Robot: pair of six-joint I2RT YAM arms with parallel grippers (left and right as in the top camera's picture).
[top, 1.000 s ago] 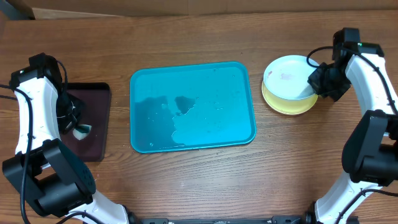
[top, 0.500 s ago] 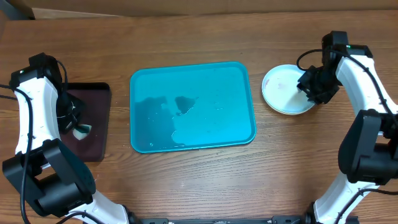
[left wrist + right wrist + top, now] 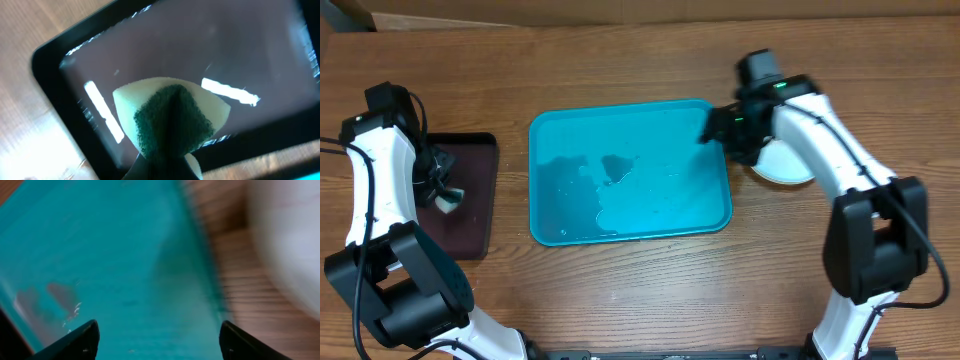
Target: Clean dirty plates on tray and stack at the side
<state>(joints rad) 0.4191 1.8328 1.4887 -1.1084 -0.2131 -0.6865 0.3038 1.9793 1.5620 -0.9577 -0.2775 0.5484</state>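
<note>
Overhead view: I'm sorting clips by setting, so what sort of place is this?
Probably a robotics lab bench, not a kitchen: a left arm and right arm work at a wooden table, a turquoise tray and plates are staged on it, and cardboard lines the far edge.
</note>
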